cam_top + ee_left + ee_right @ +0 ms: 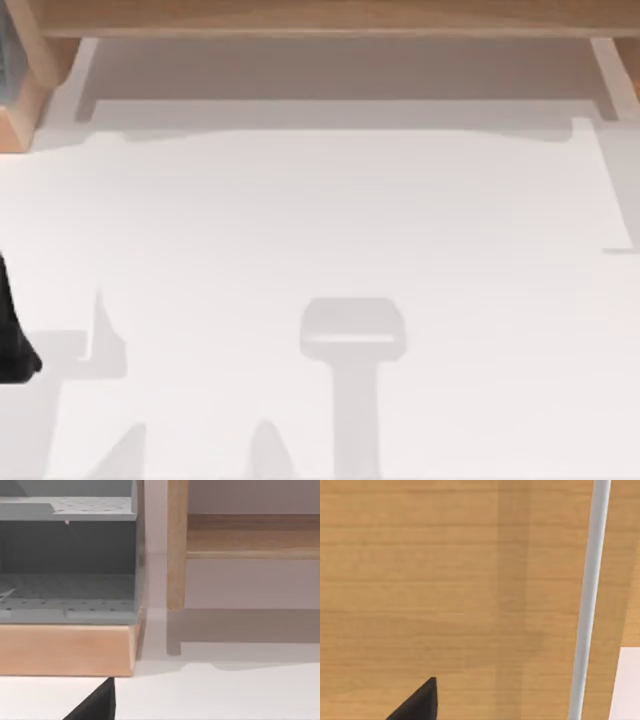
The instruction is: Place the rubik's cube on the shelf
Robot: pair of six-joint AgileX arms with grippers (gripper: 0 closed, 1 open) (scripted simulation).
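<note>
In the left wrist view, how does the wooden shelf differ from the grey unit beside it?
The shelf is plain tan wood; the grey unit has dotted grey panels. The shelf stands on a slim upright with open space beneath; the grey unit sits on a solid wooden base. Both rest on the white table.

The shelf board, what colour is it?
Light tan wood grain on the shelf, best in the left wrist view.
</note>
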